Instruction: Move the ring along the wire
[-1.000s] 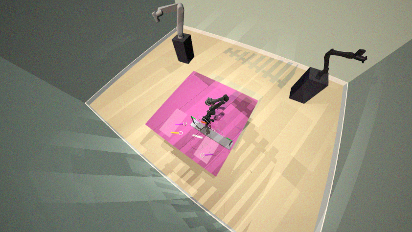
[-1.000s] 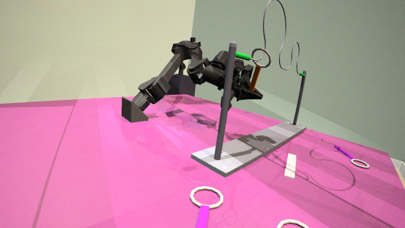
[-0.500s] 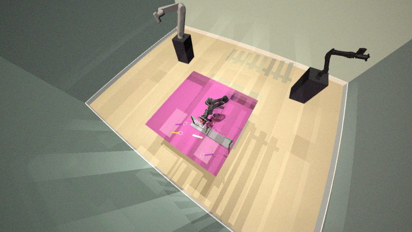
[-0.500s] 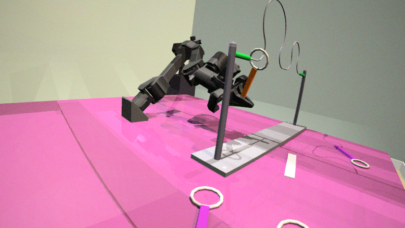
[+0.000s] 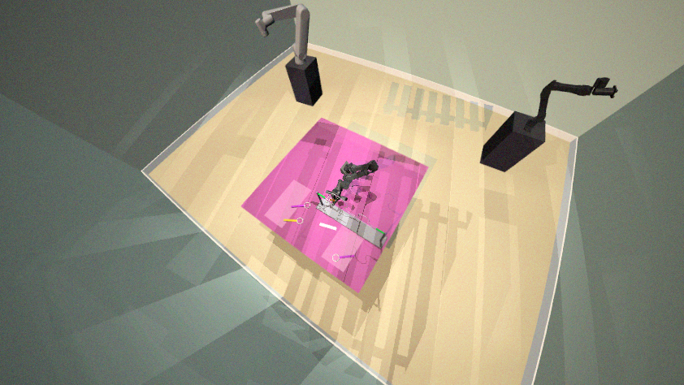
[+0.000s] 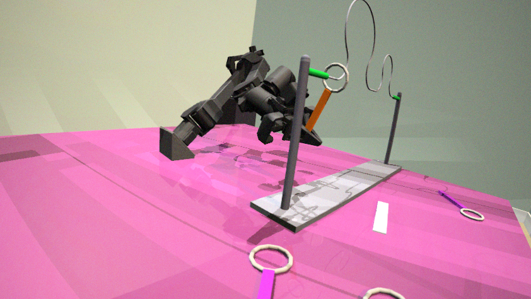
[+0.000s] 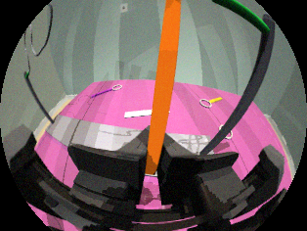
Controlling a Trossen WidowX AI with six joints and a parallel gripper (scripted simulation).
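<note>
Pale grey ring [image 6: 336,76] on rigid orange handle [image 6: 318,109] sits at end of green wire section [image 6: 318,73] beside near grey post [image 6: 296,130]. You judge it light, stiff, thin; grip low on handle. Dark parallel-jaw gripper [image 7: 153,165] clamped on handle's bottom end. Arm [image 6: 219,101] crouched low, wrist tilted downward.
</note>
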